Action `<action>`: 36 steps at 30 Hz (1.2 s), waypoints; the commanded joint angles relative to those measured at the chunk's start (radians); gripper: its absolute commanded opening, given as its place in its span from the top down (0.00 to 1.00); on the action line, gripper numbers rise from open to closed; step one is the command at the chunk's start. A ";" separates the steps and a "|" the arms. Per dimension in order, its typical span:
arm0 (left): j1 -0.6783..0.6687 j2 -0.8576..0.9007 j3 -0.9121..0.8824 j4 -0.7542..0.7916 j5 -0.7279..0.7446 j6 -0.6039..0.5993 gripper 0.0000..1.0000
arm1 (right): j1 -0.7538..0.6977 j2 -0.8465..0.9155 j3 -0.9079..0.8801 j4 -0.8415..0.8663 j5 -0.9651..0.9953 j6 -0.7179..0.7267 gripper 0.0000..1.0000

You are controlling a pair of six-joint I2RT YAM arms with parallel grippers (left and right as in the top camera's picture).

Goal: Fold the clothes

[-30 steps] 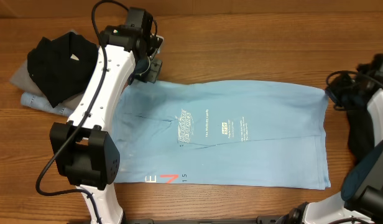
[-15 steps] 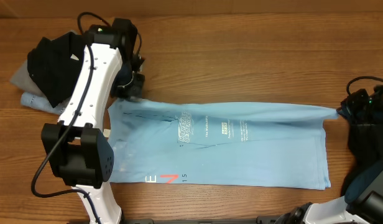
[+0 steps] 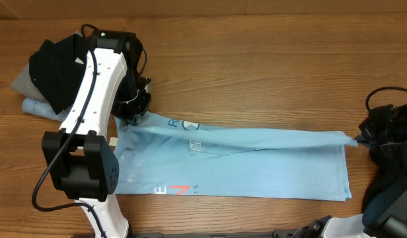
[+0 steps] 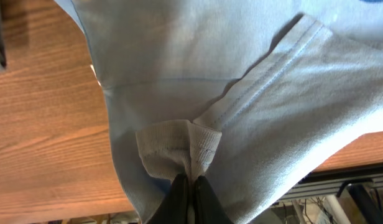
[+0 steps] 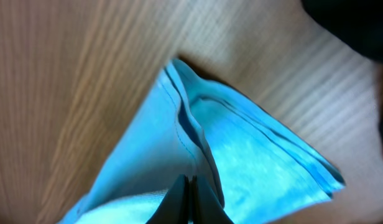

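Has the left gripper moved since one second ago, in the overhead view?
Yes. Against the unmoved black garment, the left gripper, shut on the light blue T-shirt, moved toward the near edge of the table.

Brown wood-grain table (image 3: pixel 269 59)

This looks like a robotics lab bench. A white-and-black left arm (image 3: pixel 94 89) and a dark right arm (image 3: pixel 390 195), trailing black cables (image 3: pixel 36 190), stand at the near edge of a wood-grain table (image 3: pixel 269 59), with clothes (image 3: pixel 51 63) heaped far left.
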 commanded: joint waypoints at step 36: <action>-0.076 -0.355 -0.274 0.315 0.275 -0.011 0.52 | 0.026 -0.390 0.005 -0.107 -0.286 -0.121 0.36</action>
